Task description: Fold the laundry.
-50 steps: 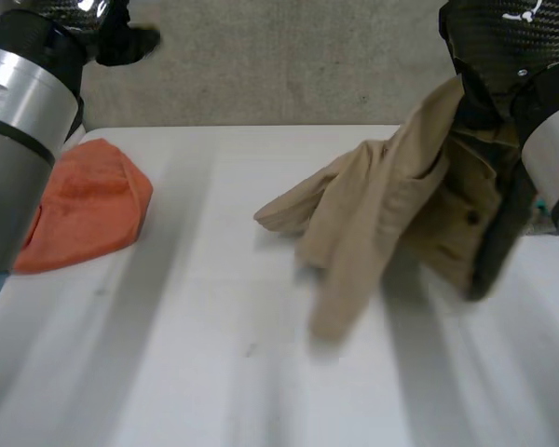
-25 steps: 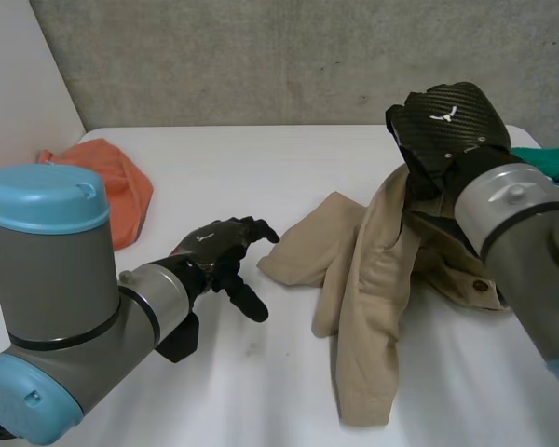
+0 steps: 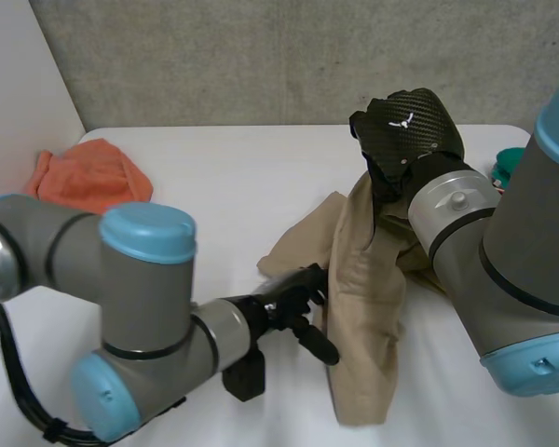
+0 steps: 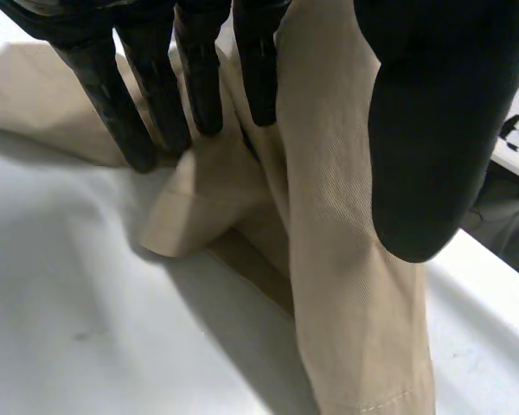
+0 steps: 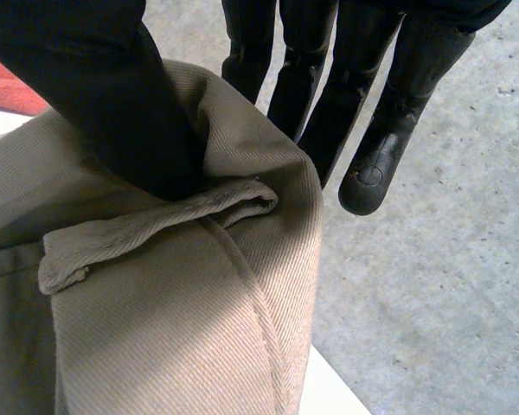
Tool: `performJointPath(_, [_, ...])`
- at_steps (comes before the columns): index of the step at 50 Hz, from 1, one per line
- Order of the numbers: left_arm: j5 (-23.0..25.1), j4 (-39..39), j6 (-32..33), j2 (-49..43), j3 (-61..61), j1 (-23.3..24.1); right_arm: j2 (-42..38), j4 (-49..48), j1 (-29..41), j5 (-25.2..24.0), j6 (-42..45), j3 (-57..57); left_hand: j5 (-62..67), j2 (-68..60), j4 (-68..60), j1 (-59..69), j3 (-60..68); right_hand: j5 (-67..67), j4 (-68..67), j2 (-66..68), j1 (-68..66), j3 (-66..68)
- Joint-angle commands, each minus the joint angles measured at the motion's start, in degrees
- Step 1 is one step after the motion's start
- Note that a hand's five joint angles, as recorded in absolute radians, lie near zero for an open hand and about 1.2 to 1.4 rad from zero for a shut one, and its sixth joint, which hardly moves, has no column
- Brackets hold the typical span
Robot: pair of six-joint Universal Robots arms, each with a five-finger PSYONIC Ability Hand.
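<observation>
Where a grey wall [image 3: 261, 56] is seen at the back, a white table [image 3: 214, 186] is spread out in front of it. Two big arms are stretched over the table. The left arm [image 3: 140, 317] is bent low near the front edge, and the right arm [image 3: 503, 251] is seen at the right side.

A tan garment [image 3: 368, 317] is found on the right half of the table. Its top part is lifted up off the table. The rest is draped down and laid in a long strip toward the front edge. One flap of it is spread flat toward the middle of the table. An orange cloth [image 3: 88, 177] is bunched up at the far left corner, well apart from the tan garment.

The right hand [image 3: 405, 130] is held above the table, at the top of the tan garment. In the right wrist view a folded edge of the cloth is pinched between the thumb [image 5: 95, 86] and the fingers [image 5: 329, 95], so this hand is clamped on the tan garment.

The left hand [image 3: 284, 303] is placed low, just beside the long strip. In the left wrist view its fingers [image 4: 156, 95] are held straight, and their tips are pressed down on the cloth. The thumb [image 4: 432, 130] is held away from them on the other side of the strip, so nothing is gripped.

A small green thing [image 3: 508, 166] is seen at the far right edge, partly hidden behind the right arm.
</observation>
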State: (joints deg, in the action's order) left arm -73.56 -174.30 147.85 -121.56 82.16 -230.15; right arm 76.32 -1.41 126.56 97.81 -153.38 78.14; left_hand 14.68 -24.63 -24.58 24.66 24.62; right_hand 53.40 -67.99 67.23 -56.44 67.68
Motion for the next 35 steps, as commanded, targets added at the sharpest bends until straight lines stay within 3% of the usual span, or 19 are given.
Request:
performJointPath(1, [-0.5,-0.3,-4.1,-2.9,-3.7,2.2,0.8,0.0,-0.2,0.1,0.1,0.8,11.8,-11.8,-11.9,11.8,11.8,16.6,-12.0,12.8,-23.6,12.3])
performJointPath(5, [-0.6,-0.6,-6.0,-4.6,-4.5,2.3,0.9,0.0,-0.5,0.1,0.0,1.7,23.7,-23.7,-23.8,23.7,23.7,16.6,-12.0,12.8,-23.6,12.3])
performJointPath(6, [-0.9,-0.6,-6.0,-4.9,-4.7,2.5,0.9,0.0,-0.6,0.1,0.0,1.9,37.5,-37.6,-37.6,37.6,37.6,16.6,-12.0,12.8,-23.6,12.3])
performJointPath(9, [-3.5,-0.5,-5.7,-4.7,-4.6,2.5,1.6,0.3,-0.9,0.1,0.2,2.6,55.3,-55.3,-55.4,55.3,55.3,16.6,-12.0,12.8,-23.6,12.3])
performJointPath(15, [-8.1,-0.1,-4.6,1.0,-3.7,0.8,5.9,1.9,-1.2,-0.4,1.9,4.3,55.3,-55.4,-55.4,55.3,55.4,16.6,-12.0,12.8,-23.6,12.3])
performJointPath(18, [-8.6,-0.3,-0.8,8.6,-2.5,-3.2,8.4,3.3,-1.3,-0.9,4.6,4.7,55.3,-55.4,-55.4,55.3,55.4,16.6,-12.0,12.8,-23.6,12.3])
performJointPath(23, [-8.8,-1.0,12.4,21.0,-3.8,-10.2,10.3,2.7,-2.5,-1.2,7.7,3.2,55.3,-55.4,-55.4,55.3,55.4,16.6,-12.0,12.8,-23.6,12.3])
performJointPath(27, [-9.4,-2.7,19.7,26.4,-7.2,-11.3,11.1,1.2,-4.2,-2.5,7.8,0.0,55.3,-55.4,-55.4,55.3,55.4,16.6,-12.0,12.8,-23.6,12.3])
performJointPath(35, [-11.0,-4.1,21.9,35.2,-11.2,-11.8,16.0,-3.7,-6.5,-3.4,7.0,-1.6,55.3,-55.4,-55.4,55.3,55.4,16.6,-12.0,12.8,-23.6,12.3])
